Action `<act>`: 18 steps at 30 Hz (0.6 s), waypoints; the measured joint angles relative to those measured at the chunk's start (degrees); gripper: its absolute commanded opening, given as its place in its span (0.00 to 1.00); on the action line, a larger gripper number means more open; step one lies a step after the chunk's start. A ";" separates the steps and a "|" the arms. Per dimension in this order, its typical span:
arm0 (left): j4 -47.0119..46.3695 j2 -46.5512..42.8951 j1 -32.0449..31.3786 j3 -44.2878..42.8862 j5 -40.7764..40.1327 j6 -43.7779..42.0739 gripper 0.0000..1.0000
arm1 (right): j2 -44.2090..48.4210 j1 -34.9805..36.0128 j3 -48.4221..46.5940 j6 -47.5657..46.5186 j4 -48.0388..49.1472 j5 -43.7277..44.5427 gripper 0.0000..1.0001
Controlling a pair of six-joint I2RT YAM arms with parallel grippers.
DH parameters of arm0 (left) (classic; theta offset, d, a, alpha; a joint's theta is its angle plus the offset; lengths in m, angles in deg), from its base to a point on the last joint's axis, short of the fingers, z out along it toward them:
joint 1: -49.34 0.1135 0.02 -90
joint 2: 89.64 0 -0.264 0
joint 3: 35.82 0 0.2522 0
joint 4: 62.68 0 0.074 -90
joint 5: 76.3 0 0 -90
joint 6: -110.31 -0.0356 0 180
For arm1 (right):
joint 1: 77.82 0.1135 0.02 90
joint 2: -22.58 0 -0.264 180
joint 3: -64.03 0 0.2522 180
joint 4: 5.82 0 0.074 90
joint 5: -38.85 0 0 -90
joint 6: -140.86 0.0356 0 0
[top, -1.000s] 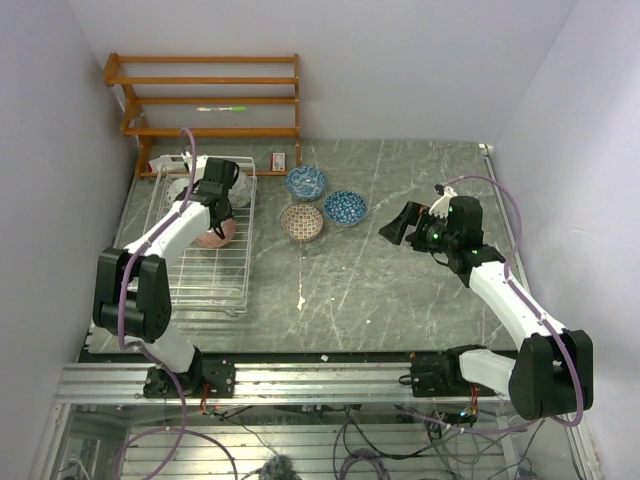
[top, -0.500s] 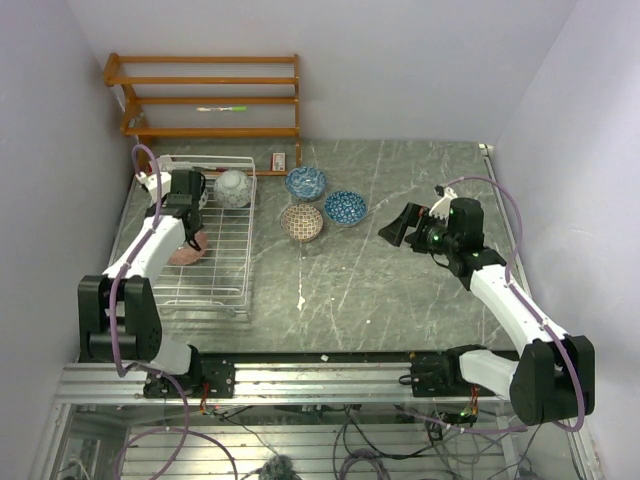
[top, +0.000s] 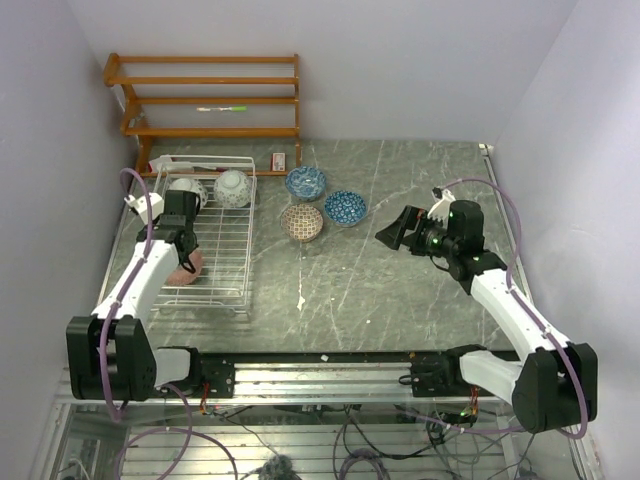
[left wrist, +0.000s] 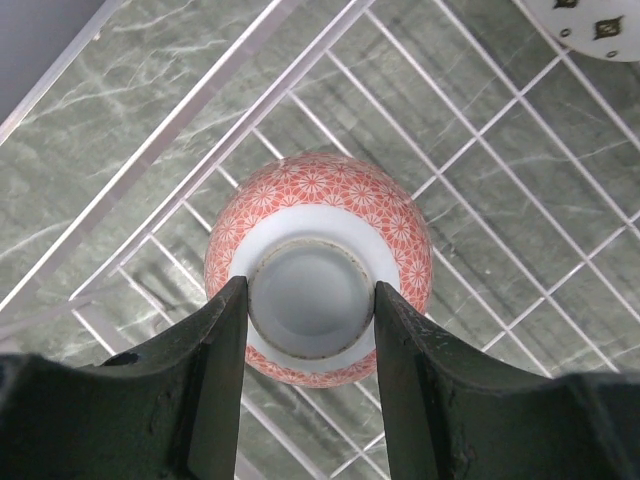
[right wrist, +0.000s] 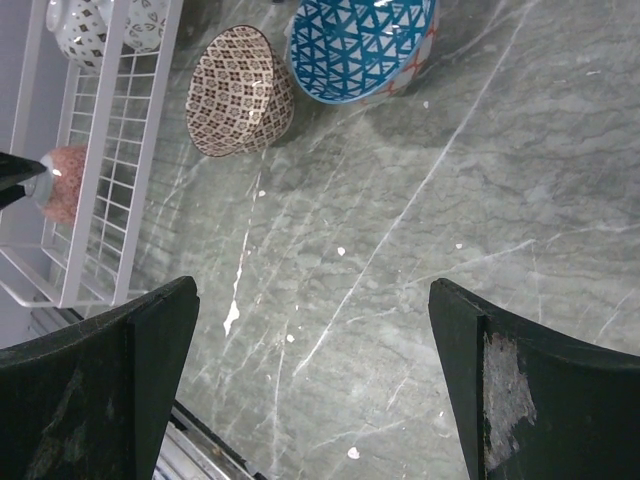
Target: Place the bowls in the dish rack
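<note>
Tracking left to right. The left end effector point(left wrist: 310, 300) is clamped across the foot ring of an upside-down red bowl point(left wrist: 320, 200), one finger on each side. A second ago it was over the far middle of the rack point(top: 249, 240). Arm and bowl have since swung to the rack's left rim, nearer the front. The bowl is inside the rack, but I can't tell if it's resting on the wires or just above them.

That move uncovered the rack's far end, where a pale bowl point(top: 186, 190) sits upturned beside a second pale bowl point(top: 232, 188).

On the counter point(top: 400, 300) just right of the rack, a blue bowl point(top: 305, 182), a brown bowl point(top: 301, 221) and a second blue bowl point(top: 345, 207) are upright in the same spots as before.

The right end effector point(right wrist: 315, 380) is open with fingers wide apart. It hangs over bare counter to the right of those three and has barely shifted.
</note>
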 measured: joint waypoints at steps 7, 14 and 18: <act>4.13 -4.50 1.38 2.36 0.07 1.51 0.43 | 2.21 0.94 0.00 0.02 -0.81 -0.48 1.00; 5.95 -7.52 2.99 4.13 0.35 2.75 0.42 | 4.42 1.95 0.24 0.17 -1.40 -0.50 1.00; 6.03 -7.52 3.52 4.13 1.36 3.52 0.42 | 6.08 2.38 1.01 0.37 -1.79 -0.50 1.00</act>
